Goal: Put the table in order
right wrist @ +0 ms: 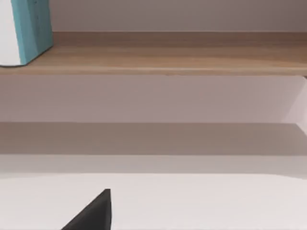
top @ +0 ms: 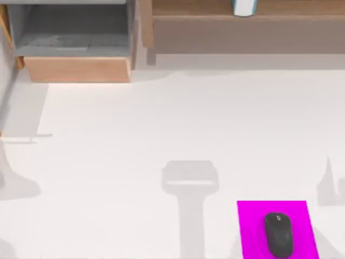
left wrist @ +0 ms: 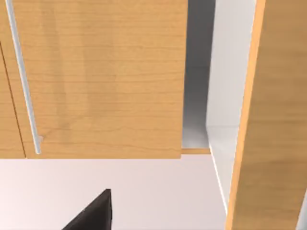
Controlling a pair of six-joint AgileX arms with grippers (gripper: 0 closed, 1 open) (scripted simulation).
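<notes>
the white table (top: pixel 161 124) spreads across nearly the whole top view, wide and unmarked, with soft grey shadows lying on it near the middle and along both side edges. at its near right corner lies a bright magenta mat (top: pixel 253 226), and a black computer mouse (top: pixel 278 233) sits on the mat, toward its right half, lengthwise front to back. at the far left a light-brown wooden cabinet (top: pixel 75 69) stands with its door open, its grey inside showing. to the right of it, along the far edge, runs a wooden shelf (top: pixel 215 9), and on that shelf stands a white and teal container (top: pixel 244 7), partly cut off by the frame's edge.

the left wrist view looks closely at a cabinet door (left wrist: pixel 96 76), with a thin silver handle (left wrist: pixel 21 81) running along it, a grey gap beside it and a wooden side panel (left wrist: pixel 273 115) further over; a dark fingertip of the left gripper (left wrist: pixel 93 215) pokes into the corner over the table. the right wrist view faces the shelf (right wrist: pixel 168 60) with the white and teal container (right wrist: pixel 26 31) on it, and a dark fingertip of the right gripper (right wrist: pixel 93 215) shows likewise. how far apart either pincer's fingers are, i cannot tell, nor whether they hold anything
</notes>
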